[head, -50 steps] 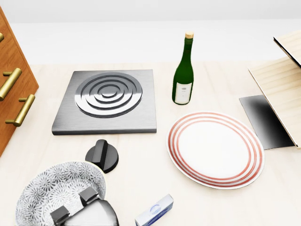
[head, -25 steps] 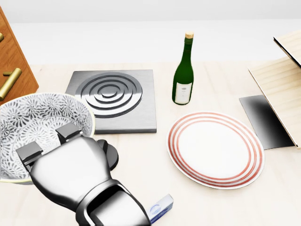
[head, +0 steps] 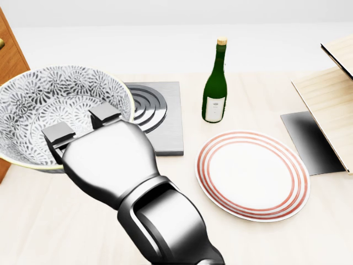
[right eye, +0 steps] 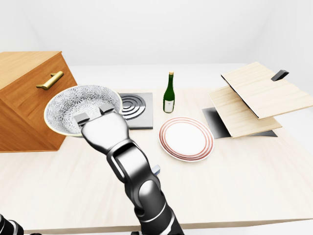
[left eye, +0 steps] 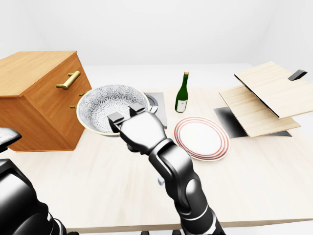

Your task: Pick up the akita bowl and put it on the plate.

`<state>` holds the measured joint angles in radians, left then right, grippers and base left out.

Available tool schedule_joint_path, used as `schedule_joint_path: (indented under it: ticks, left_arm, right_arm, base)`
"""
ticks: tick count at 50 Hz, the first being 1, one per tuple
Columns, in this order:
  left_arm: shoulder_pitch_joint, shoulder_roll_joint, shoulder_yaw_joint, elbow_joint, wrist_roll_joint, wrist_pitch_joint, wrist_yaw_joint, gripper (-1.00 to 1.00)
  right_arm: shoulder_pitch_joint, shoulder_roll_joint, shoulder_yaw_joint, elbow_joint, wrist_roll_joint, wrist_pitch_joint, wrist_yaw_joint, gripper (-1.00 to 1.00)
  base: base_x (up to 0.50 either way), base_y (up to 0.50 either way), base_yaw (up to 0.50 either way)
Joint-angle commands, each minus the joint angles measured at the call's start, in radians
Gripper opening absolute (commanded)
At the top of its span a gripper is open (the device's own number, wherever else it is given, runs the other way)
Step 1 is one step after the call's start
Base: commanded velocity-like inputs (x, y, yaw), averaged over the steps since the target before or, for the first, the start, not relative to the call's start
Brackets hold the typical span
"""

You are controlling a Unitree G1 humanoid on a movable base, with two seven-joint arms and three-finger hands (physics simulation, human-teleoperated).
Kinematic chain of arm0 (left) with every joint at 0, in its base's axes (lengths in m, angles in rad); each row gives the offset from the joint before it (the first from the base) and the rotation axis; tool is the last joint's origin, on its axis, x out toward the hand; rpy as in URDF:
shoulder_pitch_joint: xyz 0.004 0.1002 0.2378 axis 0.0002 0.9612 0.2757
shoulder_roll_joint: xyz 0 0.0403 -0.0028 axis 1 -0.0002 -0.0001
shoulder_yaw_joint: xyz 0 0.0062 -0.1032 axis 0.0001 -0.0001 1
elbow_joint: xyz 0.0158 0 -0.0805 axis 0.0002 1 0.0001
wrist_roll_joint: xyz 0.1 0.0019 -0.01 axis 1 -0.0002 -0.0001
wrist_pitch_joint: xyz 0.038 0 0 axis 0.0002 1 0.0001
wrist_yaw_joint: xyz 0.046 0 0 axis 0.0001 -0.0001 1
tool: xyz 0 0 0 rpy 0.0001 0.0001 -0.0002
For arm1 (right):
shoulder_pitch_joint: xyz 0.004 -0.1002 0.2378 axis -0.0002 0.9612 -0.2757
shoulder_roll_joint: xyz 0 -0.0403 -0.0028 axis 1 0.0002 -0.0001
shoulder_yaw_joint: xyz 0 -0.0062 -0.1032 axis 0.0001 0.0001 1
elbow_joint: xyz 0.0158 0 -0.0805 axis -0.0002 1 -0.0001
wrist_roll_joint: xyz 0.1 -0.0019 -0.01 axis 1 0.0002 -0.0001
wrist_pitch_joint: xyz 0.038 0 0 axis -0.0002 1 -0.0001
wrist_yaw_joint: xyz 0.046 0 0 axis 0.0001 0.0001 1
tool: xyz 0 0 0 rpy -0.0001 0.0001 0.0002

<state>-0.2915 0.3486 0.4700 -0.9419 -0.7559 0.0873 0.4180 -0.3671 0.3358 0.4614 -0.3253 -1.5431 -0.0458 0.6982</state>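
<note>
The akita bowl [head: 49, 105], white with a grey flower pattern, hangs in the air at the left of the head view, above the table. My right hand [head: 80, 127] is shut on its near rim, with two fingers [head: 105, 116] hooked inside; the thumb is hidden under the bowl. The bowl covers the left part of the stove plate. The red-ringed white plate [head: 252, 175] lies bare on the table to the right, well apart from the bowl. Only my left upper arm [left eye: 19, 196] shows, at the lower left of the left-eye view; its hand is out of sight.
A green wine bottle [head: 215, 91] stands just above the plate in the head view. The grey stove plate [head: 162, 124] lies between bowl and bottle. A wooden drawer cabinet [left eye: 39, 98] stands at the left, a slanted wooden rack [left eye: 264, 98] at the right. A small box [right eye: 155, 170] lies beneath my forearm.
My right hand has lifted the bowl off the table and carried it up and to the right in the head view. It now hides the knob and part of the stove plate.
</note>
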Motion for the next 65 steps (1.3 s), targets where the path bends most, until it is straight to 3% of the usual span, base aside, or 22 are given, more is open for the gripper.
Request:
schedule_joint_path:
  ticks: [1, 3, 6, 12, 23, 32, 40, 44, 47, 48, 50, 52, 58, 65]
  left_arm:
    - [-0.001, 0.000, -0.005, 0.002, 0.009, 0.000, -0.008, 1.00]
    - [0.002, 0.001, -0.010, 0.002, 0.020, 0.000, -0.015, 1.00]
    - [0.005, -0.006, -0.003, -0.007, 0.030, 0.000, -0.027, 1.00]
    - [-0.005, -0.010, 0.004, -0.008, 0.015, 0.000, -0.013, 1.00]
    - [-0.002, -0.011, 0.002, -0.004, 0.014, 0.000, -0.007, 1.00]
    - [0.002, -0.009, -0.003, -0.009, 0.017, 0.000, -0.008, 1.00]
    - [0.005, -0.011, -0.002, -0.011, 0.026, 0.000, -0.015, 1.00]
    - [-0.001, -0.010, 0.005, -0.008, 0.014, 0.000, -0.006, 1.00]
    - [-0.005, -0.008, 0.011, -0.012, 0.000, 0.000, 0.004, 1.00]
    - [-0.001, -0.008, 0.009, -0.007, 0.002, 0.000, 0.001, 1.00]
    - [-0.001, -0.005, 0.009, -0.008, -0.004, 0.000, 0.006, 1.00]
    - [-0.002, -0.004, 0.010, -0.011, -0.012, 0.000, 0.011, 1.00]
    - [0.009, 0.000, 0.004, -0.011, -0.010, 0.000, 0.009, 1.00]
    - [0.013, -0.002, 0.000, -0.007, 0.018, 0.000, -0.005, 1.00]
  right_arm:
    - [-0.058, -0.067, -0.139, -0.033, 0.006, -0.032, 0.000, -1.00]
    - [-0.088, -0.116, -0.179, -0.012, 0.027, -0.041, 0.000, -1.00]
    - [-0.111, -0.134, -0.200, -0.022, 0.039, -0.041, 0.000, -1.00]
    - [-0.092, -0.180, -0.240, -0.073, 0.090, -0.018, 0.000, -1.00]
    - [-0.070, -0.308, -0.337, -0.107, 0.194, -0.012, 0.000, -1.00]
    - [-0.060, -0.402, -0.420, -0.138, 0.282, 0.013, 0.000, -1.00]
    - [-0.080, -0.444, -0.450, -0.149, 0.320, 0.034, 0.000, -1.00]
    - [-0.082, -0.459, -0.452, -0.130, 0.326, 0.004, 0.000, -1.00]
    - [-0.068, -0.475, -0.467, -0.130, 0.333, -0.005, 0.000, -1.00]
    - [-0.059, -0.474, -0.479, -0.132, 0.333, 0.013, 0.000, -1.00]
    - [-0.046, -0.497, -0.496, -0.137, 0.364, -0.006, 0.000, -1.00]
    - [-0.023, -0.517, -0.525, -0.139, 0.388, -0.003, 0.000, -1.00]
    - [0.090, -0.599, -0.629, -0.164, 0.467, -0.041, 0.000, -1.00]
    - [0.118, -0.648, -0.700, -0.144, 0.528, -0.041, 0.000, -1.00]
  base:
    - [0.00, 0.00, 0.00]
    - [0.00, 0.00, 0.00]
    - [0.00, 0.00, 0.00]
    - [0.00, 0.00, 0.00]
    - [0.00, 0.00, 0.00]
    - [0.00, 0.00, 0.00]
    - [0.00, 0.00, 0.00]
    - [0.00, 0.00, 0.00]
    - [0.00, 0.00, 0.00]
    - [0.00, 0.00, 0.00]
    - [0.00, 0.00, 0.00]
    - [0.00, 0.00, 0.00]
    - [0.00, 0.00, 0.00]
    - [0.00, 0.00, 0.00]
